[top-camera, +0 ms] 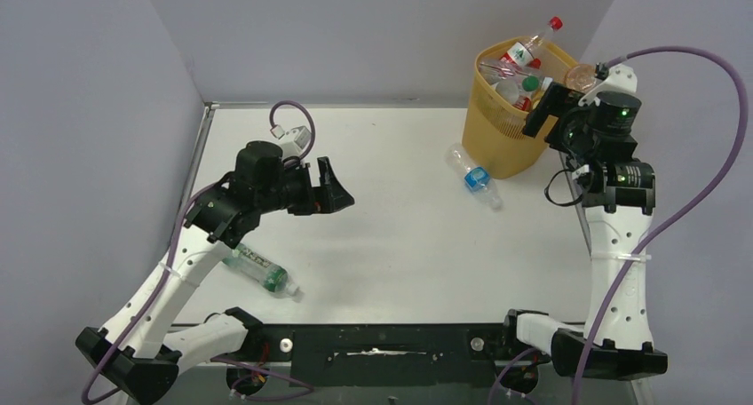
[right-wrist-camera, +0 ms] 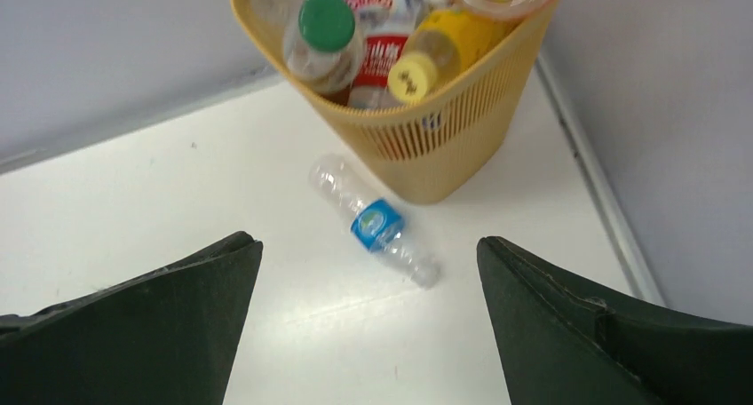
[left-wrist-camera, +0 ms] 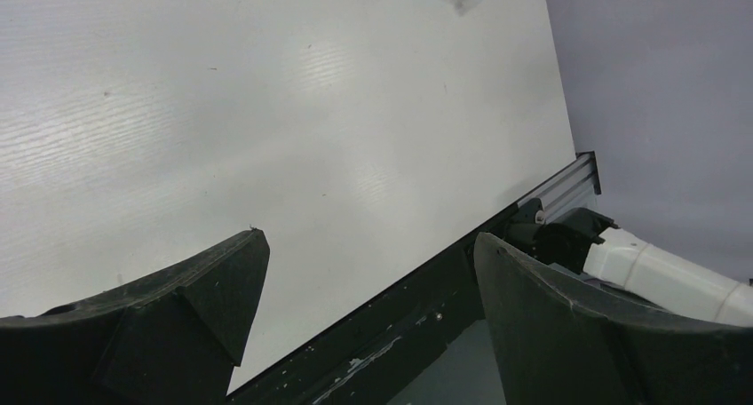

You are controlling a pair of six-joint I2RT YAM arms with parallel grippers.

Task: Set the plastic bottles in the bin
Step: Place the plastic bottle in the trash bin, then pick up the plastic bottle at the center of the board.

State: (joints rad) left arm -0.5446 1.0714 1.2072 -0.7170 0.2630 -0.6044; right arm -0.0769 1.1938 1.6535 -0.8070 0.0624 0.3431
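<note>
Well, the bin (top-camera: pixel 497 147) in the far-right corner is piled high, left fingers (left-wrist-camera: pixel 204 289) and right fingers (right-wrist-camera: pixel 178 307) both spread wide and empty, so the blue-label bottle (top-camera: pixel 477 178) just beside it looks next, with the green-label bottle (top-camera: pixel 262 272) waiting near the left edge.

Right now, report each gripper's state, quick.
Left gripper: open, jaws wide apart, holding nothing.
Right gripper: open, jaws wide apart, holding nothing.
</note>
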